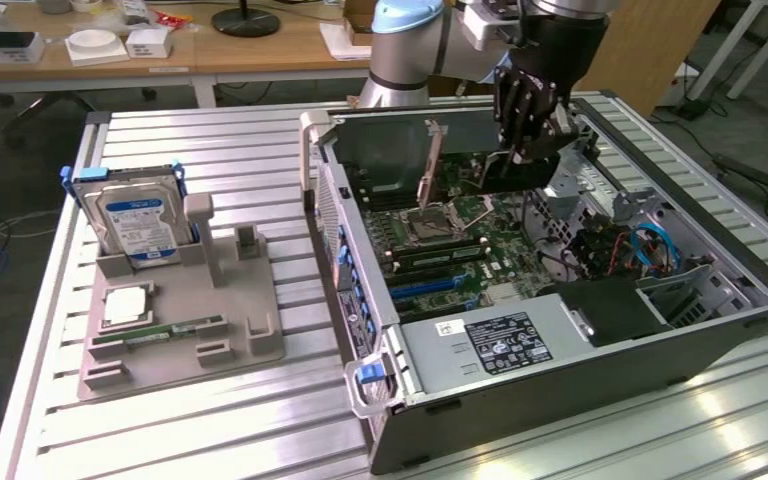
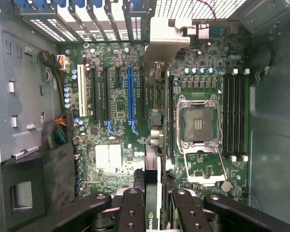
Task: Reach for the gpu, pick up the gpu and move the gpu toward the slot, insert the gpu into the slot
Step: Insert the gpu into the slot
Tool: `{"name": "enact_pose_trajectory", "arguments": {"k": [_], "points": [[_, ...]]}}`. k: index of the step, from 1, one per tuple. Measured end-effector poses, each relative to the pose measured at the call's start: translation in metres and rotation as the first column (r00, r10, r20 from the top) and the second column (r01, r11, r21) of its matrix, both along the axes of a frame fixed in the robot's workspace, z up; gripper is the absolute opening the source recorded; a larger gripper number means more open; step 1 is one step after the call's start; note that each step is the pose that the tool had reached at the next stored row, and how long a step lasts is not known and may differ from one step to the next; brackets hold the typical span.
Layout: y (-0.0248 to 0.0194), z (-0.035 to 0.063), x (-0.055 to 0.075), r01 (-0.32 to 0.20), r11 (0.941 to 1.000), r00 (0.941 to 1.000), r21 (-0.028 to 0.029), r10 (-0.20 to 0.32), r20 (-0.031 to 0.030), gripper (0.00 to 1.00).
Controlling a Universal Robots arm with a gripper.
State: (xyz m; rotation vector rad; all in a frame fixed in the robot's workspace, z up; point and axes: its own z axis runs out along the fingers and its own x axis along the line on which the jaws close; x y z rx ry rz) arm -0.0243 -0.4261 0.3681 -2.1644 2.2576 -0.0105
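The gpu [image 2: 155,121], a thin card seen edge-on in the wrist view with its silver end bracket [image 2: 166,41] toward the case's vented rear wall, hangs over the motherboard [image 2: 111,154] inside an open computer case [image 1: 704,330]. The black gripper [image 2: 157,193] is clamped on the card's upper edge, one finger on each face. The card lines up between the blue expansion slot [image 2: 130,96] and the open processor socket [image 2: 198,123], closer to the socket side. Whether its lower edge has met a slot cannot be told. In the exterior view the gripper [image 1: 531,150] stands nearly upright above the case's far end, with the dark gpu [image 1: 515,172] just beneath it. A power supply [image 1: 491,345] with a black label sits at the near end of the case. Well apart, at the exterior view's left, a grey holder [image 1: 184,350] on the ribbed metal table [image 1: 224,430] carries an upright blue-labelled hard drive [image 1: 137,225], a square silver chip [image 1: 127,305] and a narrow green memory stick [image 1: 177,328].
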Motion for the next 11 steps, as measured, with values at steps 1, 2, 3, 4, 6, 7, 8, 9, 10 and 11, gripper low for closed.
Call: {"name": "enact_pose_trajectory", "arguments": {"k": [1,2,3,4,6,7,8,9,10,11], "points": [[0.0,-0.0001,-0.0005,0.0,1.0,1.0,-0.0001,0.0,0.0,0.26],[0.0,-0.0005,-0.0013,0.0,1.0,1.0,0.0001,0.0,0.0001,0.26],[0.0,-0.0007,-0.0024,0.0,1.0,1.0,0.0001,0.0,0.0,0.26],[0.0,-0.0009,-0.003,0.0,1.0,1.0,0.0,0.0,0.0,0.26],[0.0,-0.0012,-0.0038,0.0,1.0,1.0,-0.0002,0.0,-0.0001,0.26],[0.0,-0.0014,-0.0041,0.0,1.0,1.0,-0.0001,0.0,0.0,0.26],[0.0,-0.0017,-0.0047,0.0,1.0,1.0,0.0,0.0,0.0,0.26],[0.0,-0.0019,-0.0051,0.0,1.0,1.0,0.0,0.0,0.0,0.26],[0.0,-0.002,-0.0052,0.0,1.0,1.0,-0.0001,0.0,0.0,0.26],[0.0,-0.002,-0.0052,0.0,1.0,1.0,-0.0002,0.0,0.0,0.26]]}}
